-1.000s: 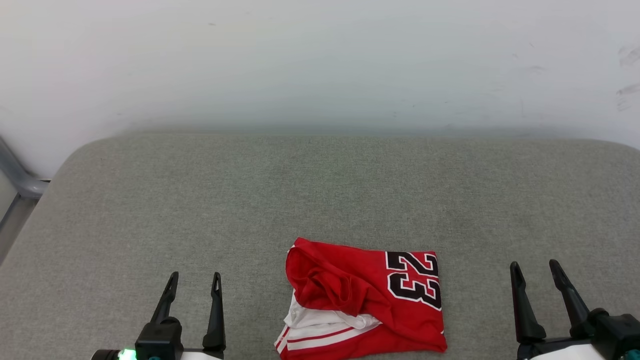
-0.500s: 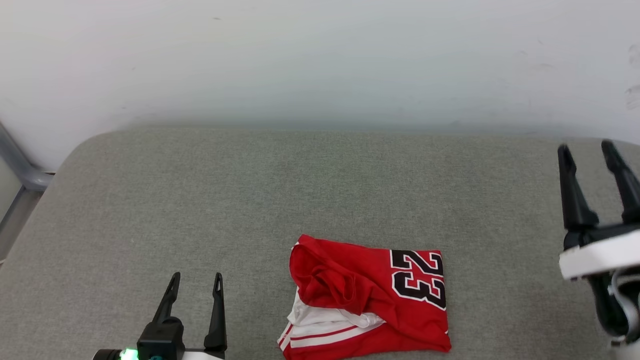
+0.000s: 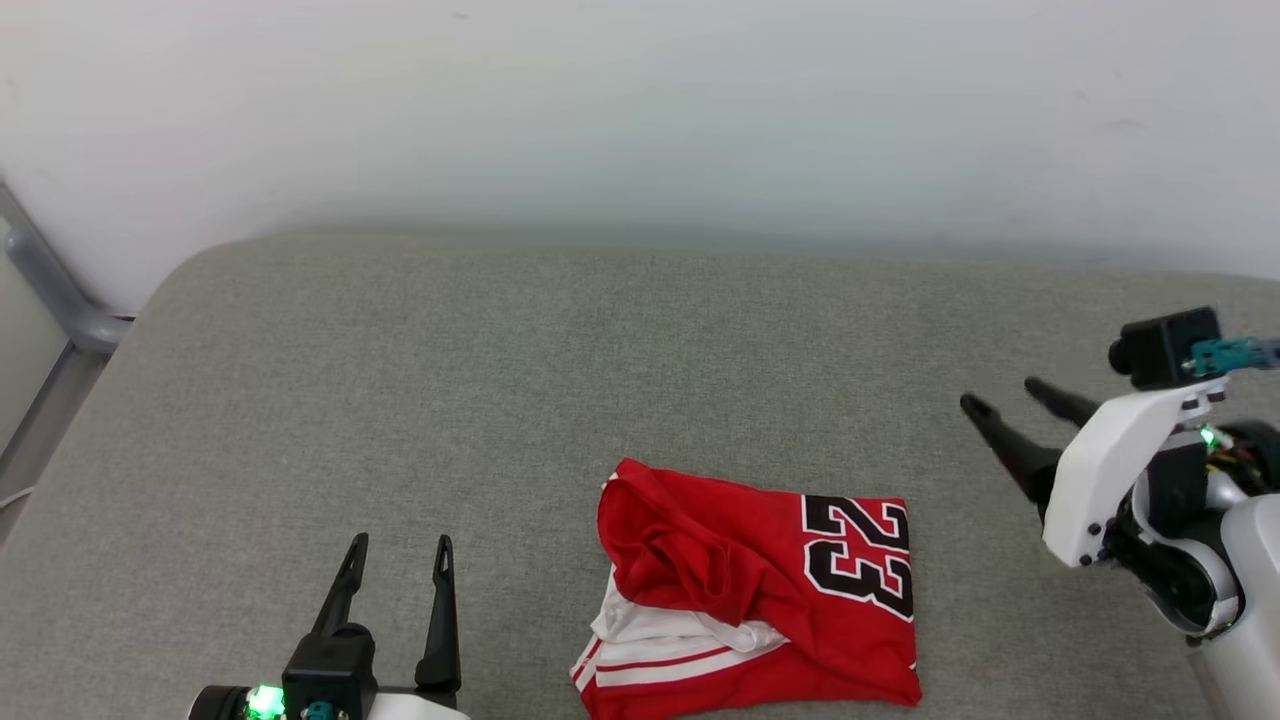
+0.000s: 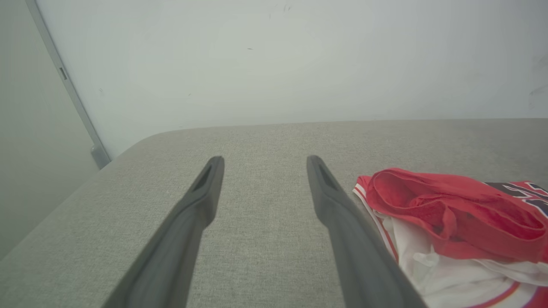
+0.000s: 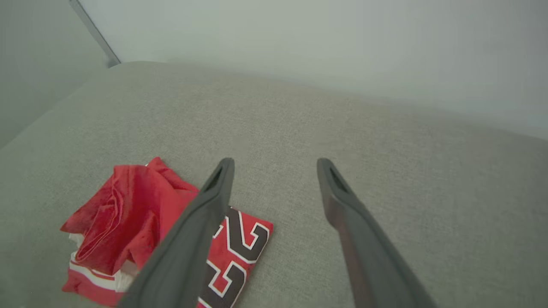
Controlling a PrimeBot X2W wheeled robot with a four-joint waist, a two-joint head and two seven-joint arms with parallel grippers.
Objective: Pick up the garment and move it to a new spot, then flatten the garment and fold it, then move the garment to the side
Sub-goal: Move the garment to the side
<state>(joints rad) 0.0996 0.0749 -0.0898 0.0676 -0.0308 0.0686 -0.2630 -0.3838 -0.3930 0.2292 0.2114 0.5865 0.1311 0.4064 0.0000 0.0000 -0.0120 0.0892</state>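
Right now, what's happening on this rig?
Nothing is held yet. The garment lies bunched up on the grey padded surface, its number 23 facing up. The left gripper sits open to the garment's left, apart from it. The right gripper hovers open off to the garment's right, fingers angled in over the surface.

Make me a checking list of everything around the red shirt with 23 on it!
Surface: grey fabric pad, flat.
Job's things: garment, red and white, loosely bunched, number 23 showing.
Clutter: nothing seen.
Grippers: left gripper, jaws open, empty, left of the garment; right gripper, jaws open, empty, off to its right.
Cables: teal plug on the right wrist.
Surroundings: pale wall; grey metal bar at left.
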